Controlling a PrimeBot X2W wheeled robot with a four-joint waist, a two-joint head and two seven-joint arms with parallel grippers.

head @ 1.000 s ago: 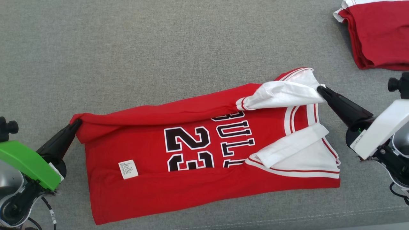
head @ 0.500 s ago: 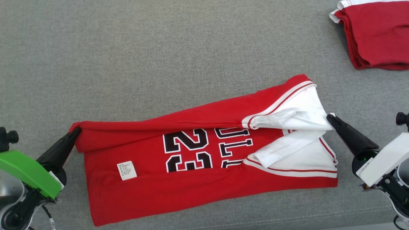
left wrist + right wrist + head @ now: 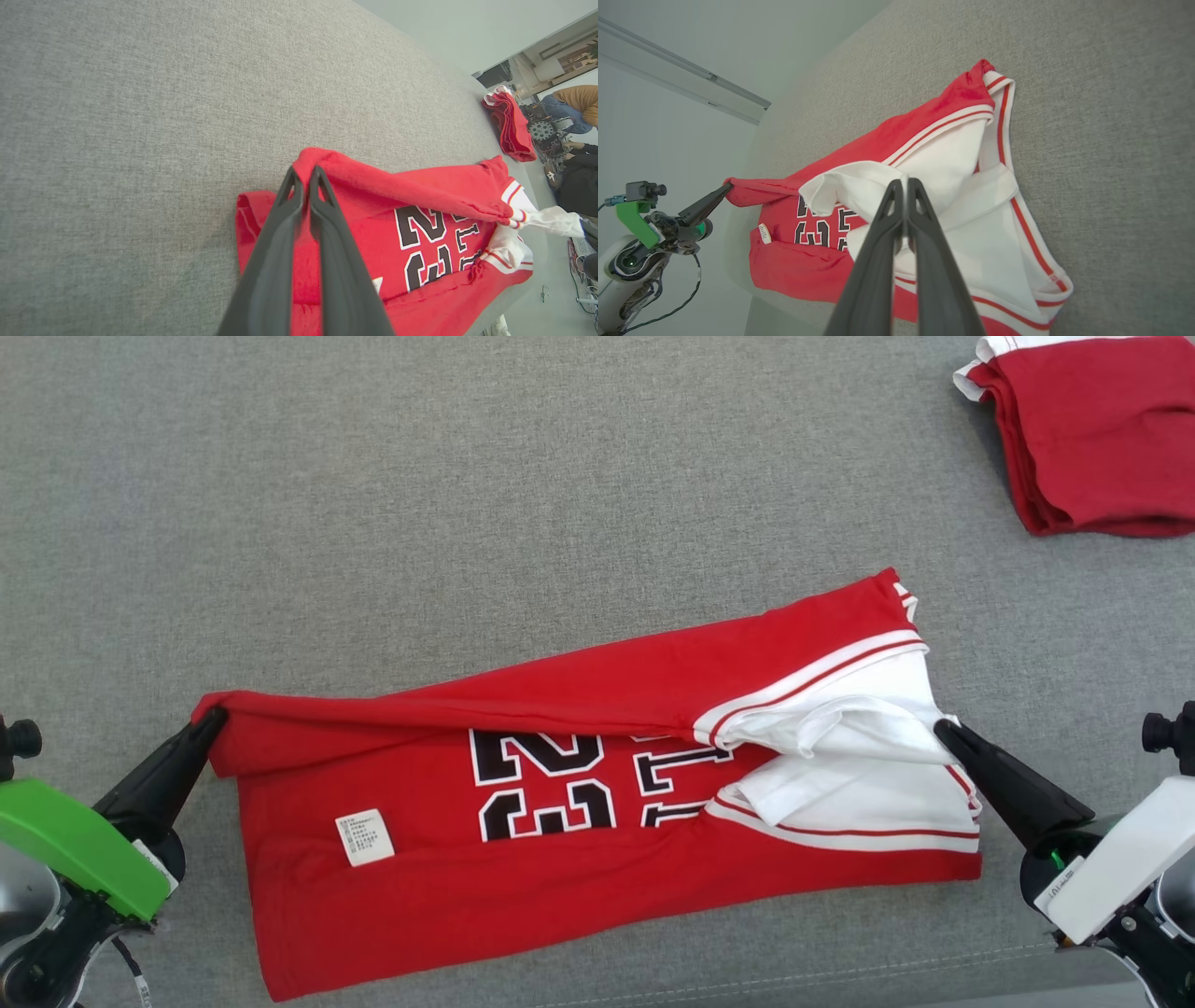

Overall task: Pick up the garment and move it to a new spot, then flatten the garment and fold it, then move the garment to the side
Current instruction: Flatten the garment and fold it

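Observation:
The garment (image 3: 560, 887) is a red jersey with black and white lettering and white trim, lying lengthwise on the grey surface, its far long edge doubled over toward me. My left gripper (image 3: 213, 719) is shut on the red hem corner at the garment's left end; the left wrist view has the red cloth (image 3: 327, 163) pinched at the left gripper (image 3: 304, 173). My right gripper (image 3: 943, 728) is shut on the white shoulder cloth at the right end, as the right wrist view has the right gripper (image 3: 901, 184) on the white cloth (image 3: 850, 184).
A stack of folded red garments (image 3: 1092, 439) lies at the far right of the grey cushion (image 3: 467, 495). The cushion's front seam (image 3: 840, 975) runs just below the jersey. A person (image 3: 577, 100) is in the room beyond, in the left wrist view.
My right gripper has drawn the white shoulder toward me, and the folded-over far edge now covers more of the lettering. The left gripper has stayed almost still, holding the hem.

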